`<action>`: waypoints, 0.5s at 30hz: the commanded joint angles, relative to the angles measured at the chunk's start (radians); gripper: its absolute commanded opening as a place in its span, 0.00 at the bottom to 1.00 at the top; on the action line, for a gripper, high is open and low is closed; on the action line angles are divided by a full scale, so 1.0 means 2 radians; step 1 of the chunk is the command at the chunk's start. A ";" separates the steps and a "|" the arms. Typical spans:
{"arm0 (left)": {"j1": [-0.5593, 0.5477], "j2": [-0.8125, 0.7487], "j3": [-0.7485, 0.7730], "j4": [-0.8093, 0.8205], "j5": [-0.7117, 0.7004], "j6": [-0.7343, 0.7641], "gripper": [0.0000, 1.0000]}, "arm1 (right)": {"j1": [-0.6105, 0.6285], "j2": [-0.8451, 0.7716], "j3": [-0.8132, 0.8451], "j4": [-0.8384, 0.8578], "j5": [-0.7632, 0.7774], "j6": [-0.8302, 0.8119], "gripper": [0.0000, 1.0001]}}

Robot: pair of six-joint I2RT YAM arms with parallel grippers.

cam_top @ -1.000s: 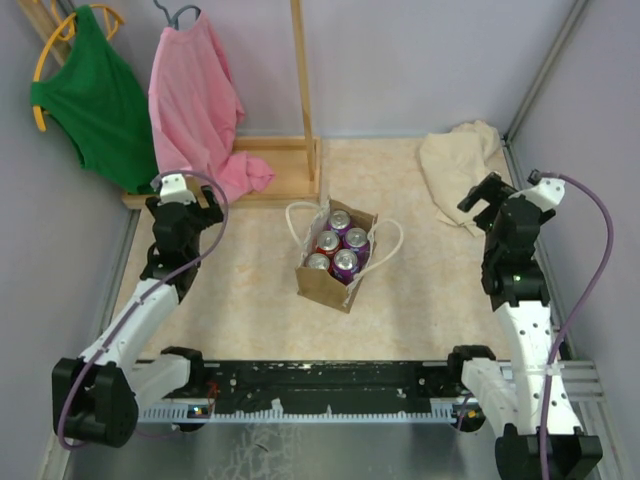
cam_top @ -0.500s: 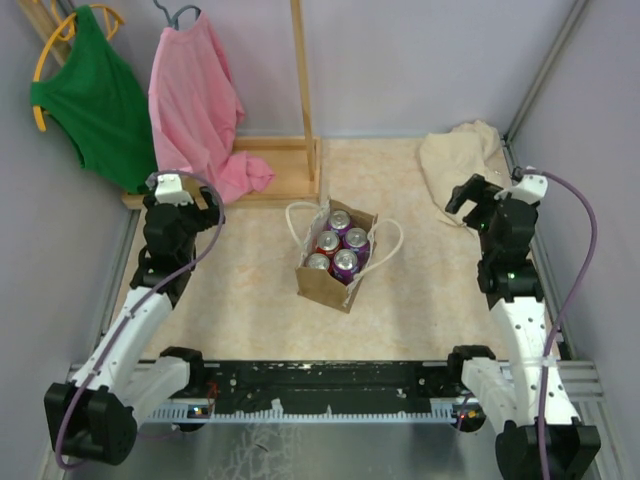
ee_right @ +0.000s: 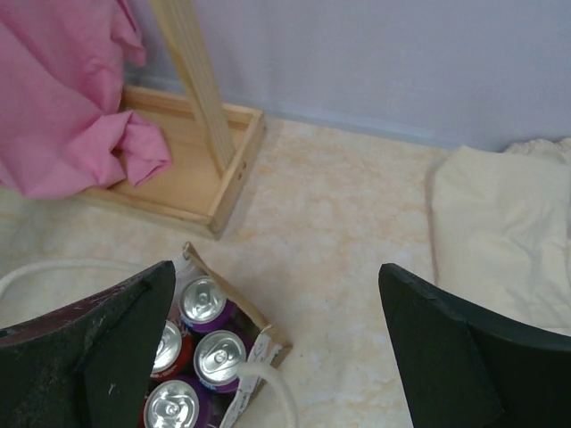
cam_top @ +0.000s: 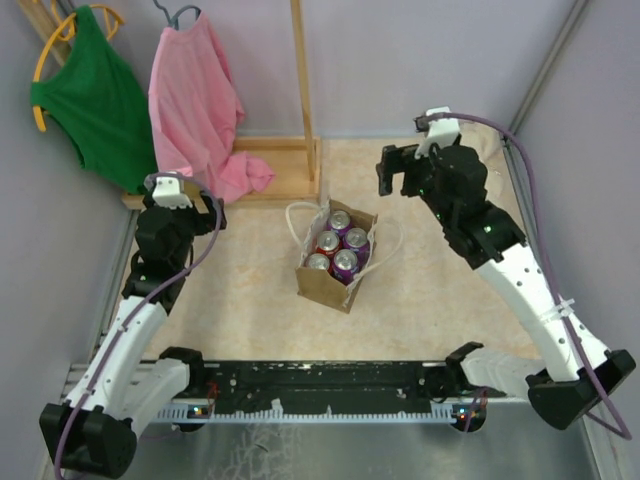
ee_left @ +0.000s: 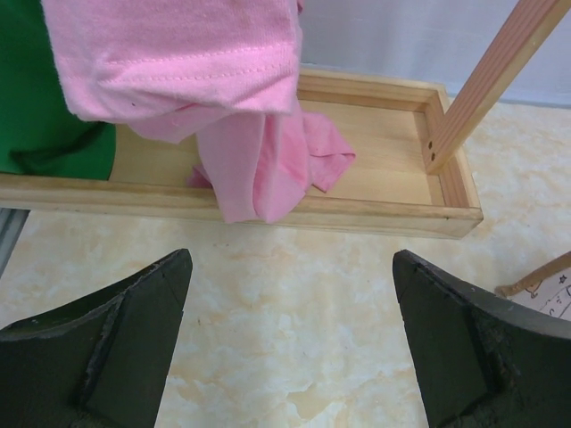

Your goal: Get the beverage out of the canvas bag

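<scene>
Top external shows the canvas bag [cam_top: 330,280] holding perhaps five cans [cam_top: 345,262]. The right gripper [cam_top: 396,172] hovers beyond it, fingers spread; the left gripper [ee_left: 290,259], equally spread, sits well to its left.

Even, diffuse light fills all three views brightly, and shadows on the counter [cam_top: 250,300] stay faint and soft-edged. The overhead view is sharp across its frame. In both wrist views the dark fingers [ee_left: 98,357] close to the lens look slightly soft and underexposed.
</scene>
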 commanded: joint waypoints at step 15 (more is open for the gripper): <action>-0.002 0.012 -0.002 -0.011 0.050 -0.028 1.00 | 0.175 0.148 0.047 -0.188 0.022 0.034 0.92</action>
